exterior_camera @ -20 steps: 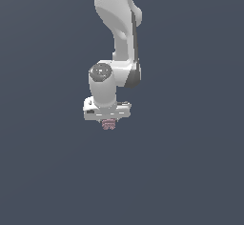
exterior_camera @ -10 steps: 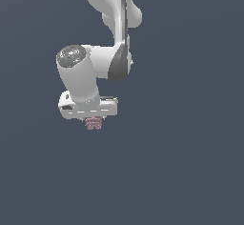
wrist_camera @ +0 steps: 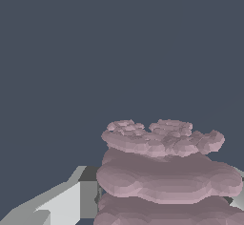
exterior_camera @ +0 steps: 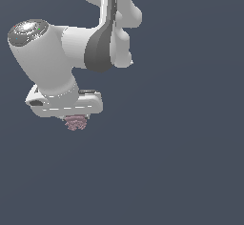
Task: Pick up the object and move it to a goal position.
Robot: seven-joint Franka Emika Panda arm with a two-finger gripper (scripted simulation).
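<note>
The object (exterior_camera: 76,122) is a small dusty-pink lumpy thing with a ridged surface, hanging just under the white hand of the arm on the exterior view's left. It fills much of the wrist view as stacked pink ridges (wrist_camera: 164,171). My gripper (exterior_camera: 75,121) is shut on it, and the hand body hides most of the fingers in the exterior view. One grey-white finger (wrist_camera: 62,202) shows beside the object in the wrist view. The object is held in the air, away from any surface.
The white arm (exterior_camera: 102,43) rises from the hand to the top of the exterior view. Everything else is a flat dark blue-grey background with no other objects or edges visible.
The arm with the object in its grip has moved toward the exterior view's left and much closer to the camera, so it looks larger. The grip has not changed.
</note>
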